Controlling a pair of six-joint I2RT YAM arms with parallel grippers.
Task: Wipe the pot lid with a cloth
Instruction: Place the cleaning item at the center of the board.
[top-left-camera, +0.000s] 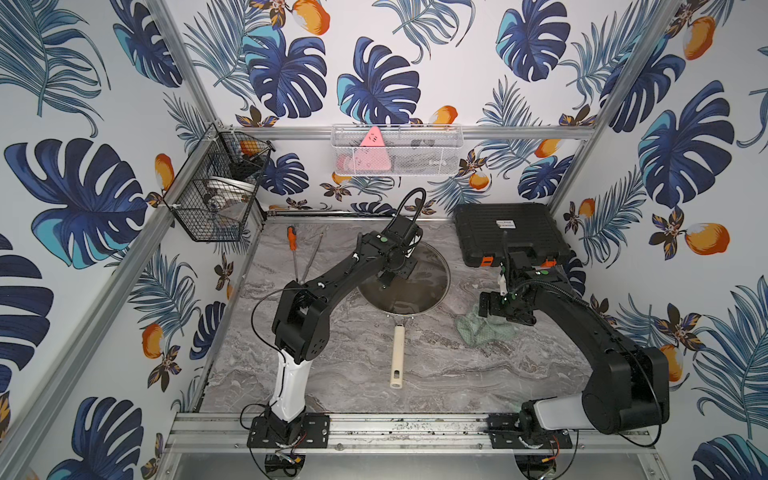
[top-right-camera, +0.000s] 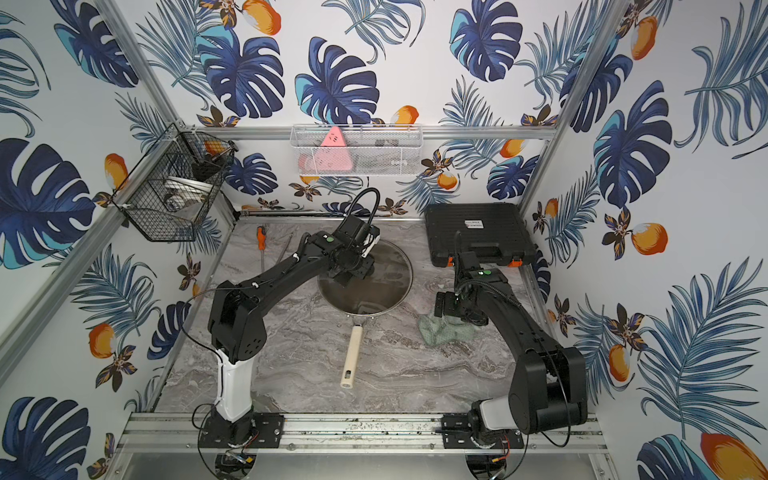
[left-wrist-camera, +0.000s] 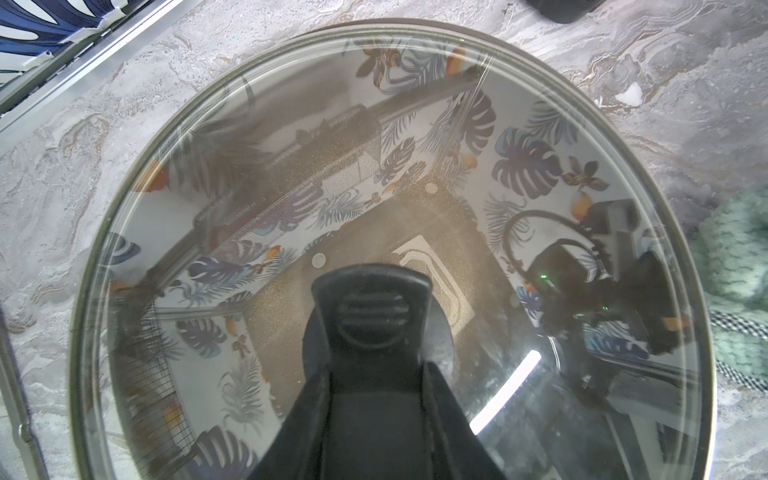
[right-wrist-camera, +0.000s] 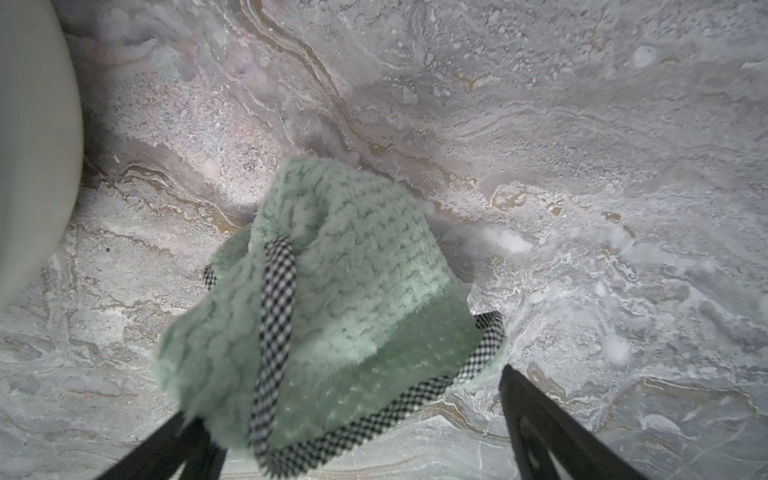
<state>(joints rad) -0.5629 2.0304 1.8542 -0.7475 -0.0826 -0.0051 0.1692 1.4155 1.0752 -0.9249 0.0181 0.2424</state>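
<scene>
The pot lid (top-left-camera: 419, 286) (top-right-camera: 384, 282) (left-wrist-camera: 291, 166), clear glass with a thin metal rim, lies over the pan in the middle of the table. Its cream pan handle (top-left-camera: 397, 355) points toward the front. My left gripper (top-left-camera: 384, 282) (top-right-camera: 343, 278) (left-wrist-camera: 374, 370) is shut on the lid's black centre handle (left-wrist-camera: 370, 307). The mint-green cloth (top-left-camera: 482, 330) (top-right-camera: 440, 330) (right-wrist-camera: 332, 270) lies crumpled on the table to the right of the pan. Just above it, my right gripper (top-left-camera: 498, 316) (right-wrist-camera: 345, 392) stands open; the cloth brushes one finger and stays apart from the other.
A black tool case (top-left-camera: 507, 232) lies at the back right. At the back left lie an orange-handled screwdriver (top-left-camera: 292, 237) and thin metal rods (top-left-camera: 313, 257). A white mesh basket (top-left-camera: 436, 158) with a pink triangle hangs on the back wall, a black wire basket (top-left-camera: 199, 216) on the left.
</scene>
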